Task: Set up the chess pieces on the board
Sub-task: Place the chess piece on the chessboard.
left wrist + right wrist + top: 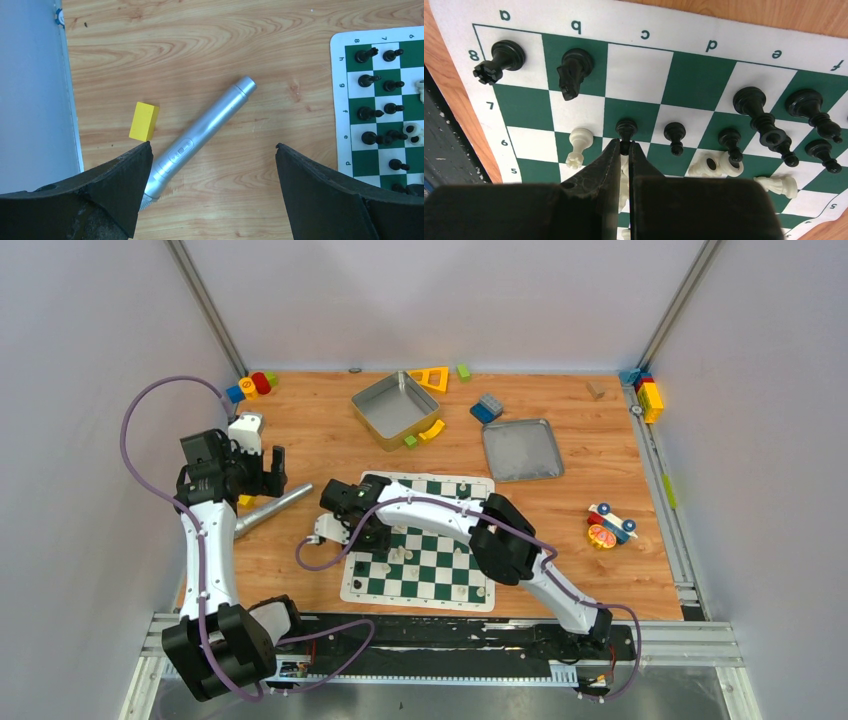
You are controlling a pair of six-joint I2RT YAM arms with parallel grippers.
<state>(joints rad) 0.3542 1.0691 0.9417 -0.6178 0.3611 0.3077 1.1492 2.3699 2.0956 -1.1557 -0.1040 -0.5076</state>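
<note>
While the right gripper [624,145] is clenched on a black pawn [626,128] under the letter c, about two rows in from the row marked 8, we find the left gripper [212,145] released. Its jaws are spread wide above the bench [210,45]. Below it lie a silver cylinder [200,136] and, near it, a small yellow block [144,121].

The board [734,37] lies flat on the bench, and the chess pieces [367,80] are spread over it. At the corner marked a and 8 we see a black rook [500,59], with a black knight [573,72] on the next square. A cream rook [579,145] stands just left of the gripped one, and a second black pawn [674,134] stands just right of it. Further along, two tall black pieces [756,111] stand close together, and two cream pieces [719,165] lie toppled near them.

From overhead, the right arm [440,510] reaches across the board to its left side. Two grey trays [517,450] and scattered toy blocks [255,385] sit beyond the board.
</note>
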